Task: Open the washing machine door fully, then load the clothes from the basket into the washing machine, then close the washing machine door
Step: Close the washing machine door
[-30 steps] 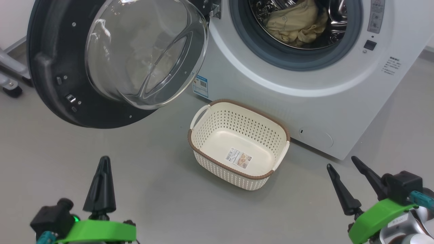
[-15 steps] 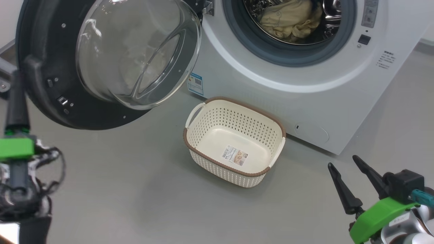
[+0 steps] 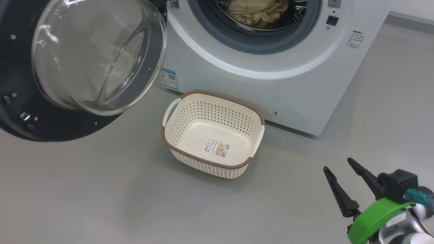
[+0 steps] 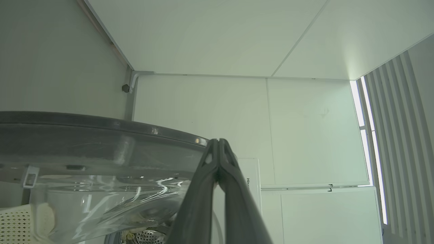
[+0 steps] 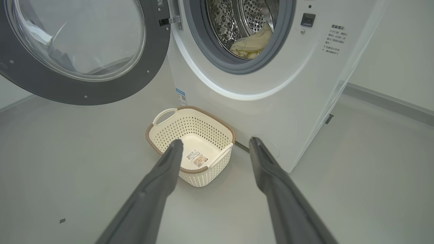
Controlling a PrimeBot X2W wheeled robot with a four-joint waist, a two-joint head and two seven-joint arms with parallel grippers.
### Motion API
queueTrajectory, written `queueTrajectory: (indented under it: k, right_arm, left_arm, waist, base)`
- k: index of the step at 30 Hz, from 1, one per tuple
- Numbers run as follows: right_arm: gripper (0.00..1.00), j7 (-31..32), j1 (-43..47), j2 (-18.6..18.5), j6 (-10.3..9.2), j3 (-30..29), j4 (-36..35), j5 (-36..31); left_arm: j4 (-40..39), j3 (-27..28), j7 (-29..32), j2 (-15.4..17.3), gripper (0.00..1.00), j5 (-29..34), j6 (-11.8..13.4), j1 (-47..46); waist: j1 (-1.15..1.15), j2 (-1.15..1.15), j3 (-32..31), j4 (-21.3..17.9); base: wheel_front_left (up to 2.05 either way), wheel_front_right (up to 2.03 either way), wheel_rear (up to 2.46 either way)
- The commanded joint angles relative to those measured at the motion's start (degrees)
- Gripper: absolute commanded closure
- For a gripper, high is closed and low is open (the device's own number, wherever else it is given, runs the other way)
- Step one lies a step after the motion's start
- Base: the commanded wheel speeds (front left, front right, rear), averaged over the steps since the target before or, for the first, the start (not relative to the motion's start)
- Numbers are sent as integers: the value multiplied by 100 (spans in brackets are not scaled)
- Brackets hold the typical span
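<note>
Left hand risen beside glossy black door — fingers together | right hand apart | crumpled clothes in drum

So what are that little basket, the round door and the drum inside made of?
Basket: looks like matte cream plastic, moulded holes, brown woven-look rim. Washing machine door: clear bulging bowl, probably glass, reflections show; black plastic-looking surround. Drum: shiny perforated metal, likely steel.
</note>
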Motion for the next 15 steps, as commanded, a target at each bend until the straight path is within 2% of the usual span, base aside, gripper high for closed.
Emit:
queueTrajectory:
  k: [1,6,15]
  right_arm:
    - [0,37,-205,-191,-16,127,-218,57]
    - [0,123,-234,-302,-16,166,-283,90]
    - [0,282,-306,-451,-16,184,-468,137]
  left_arm:
    - [-1,236,81,417,100,-79,33,-242]
    - [674,546,60,607,100,-264,84,-346]
    - [1417,1016,-59,818,100,-475,-160,-361]
  waist:
    - [0,0,73,-131]
    - [0,0,184,-317]
    - [0,0,495,-615]
  base:
    - [0,0,0]
    - [0,0,0]
    - [0,0,0]
